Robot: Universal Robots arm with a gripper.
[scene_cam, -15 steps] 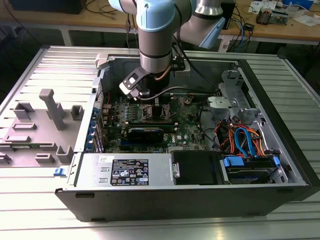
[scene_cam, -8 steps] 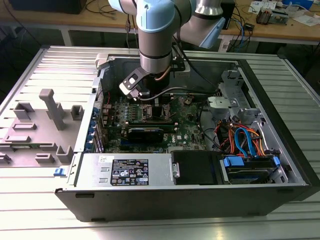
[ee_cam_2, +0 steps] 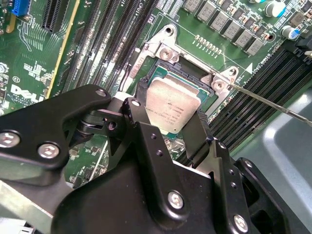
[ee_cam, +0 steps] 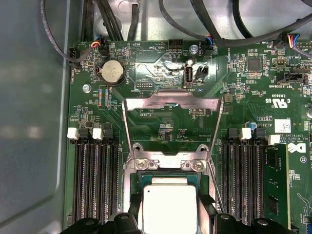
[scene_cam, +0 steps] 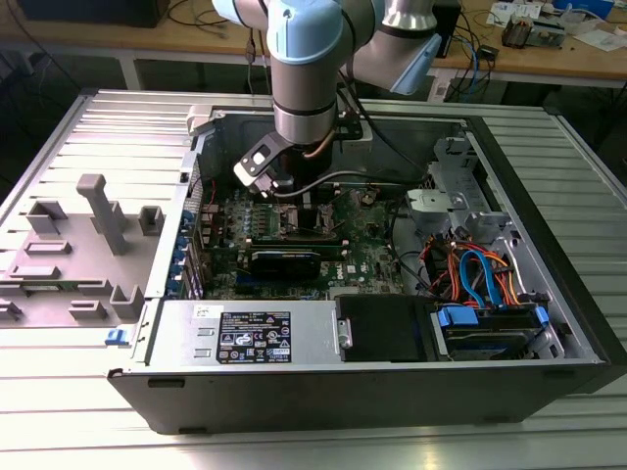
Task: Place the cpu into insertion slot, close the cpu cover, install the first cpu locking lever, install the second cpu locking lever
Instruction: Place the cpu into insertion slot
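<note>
cpu (ee_cam_2: 171, 100) near edge hidden behind gripper (ee_cam_2: 169, 111) fingers (ee_cam_2: 146, 136), slot (ee_cam_2: 185, 72) half covered under them, cpu cut by the first wrist view's edge, slot hidden below the arm (scene_cam: 304, 98) in the exterior view

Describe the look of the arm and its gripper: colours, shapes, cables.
The arm is a thick silver-grey tube with pale blue joint caps. A small white-and-black box sits at its wrist, and a thin cable loops from there. The gripper is matte black, built of flat angular links pinned with silver screws.
</note>
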